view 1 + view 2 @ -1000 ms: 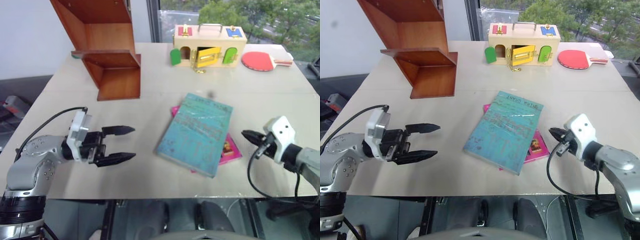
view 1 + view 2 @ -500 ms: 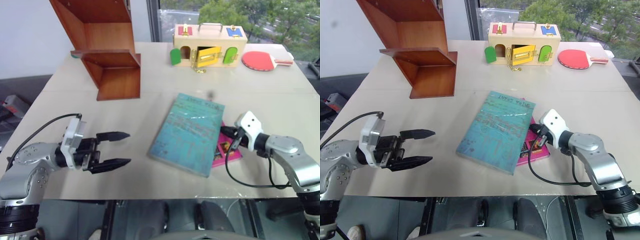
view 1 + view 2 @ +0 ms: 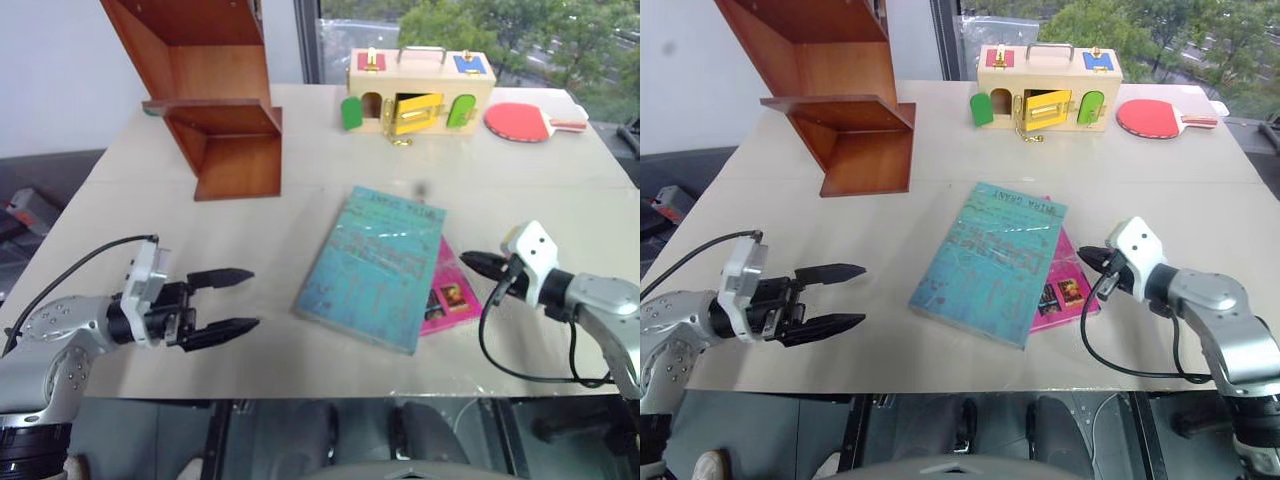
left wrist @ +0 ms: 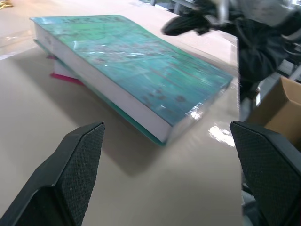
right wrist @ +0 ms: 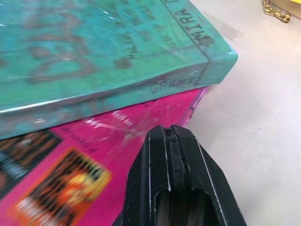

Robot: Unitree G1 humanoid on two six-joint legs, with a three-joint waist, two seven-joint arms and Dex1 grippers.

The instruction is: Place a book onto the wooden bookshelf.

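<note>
Teal book (image 3: 375,265) lay askew atop pink book (image 3: 450,297); left gripper (image 3: 228,300) spread wide to receive it, right gripper (image 3: 472,264) pressed together, likely pushing.

Silver arms, black claws

Left claw (image 3: 228,300) and right claw (image 3: 468,262): white wrist housings, looping black cables, seemingly textured finger pads (image 4: 80,162).

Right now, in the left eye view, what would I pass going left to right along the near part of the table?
Left gripper with open jaws → large teal-blue book → smaller magenta-pink book underneath it → right gripper with jaws shut.
</note>
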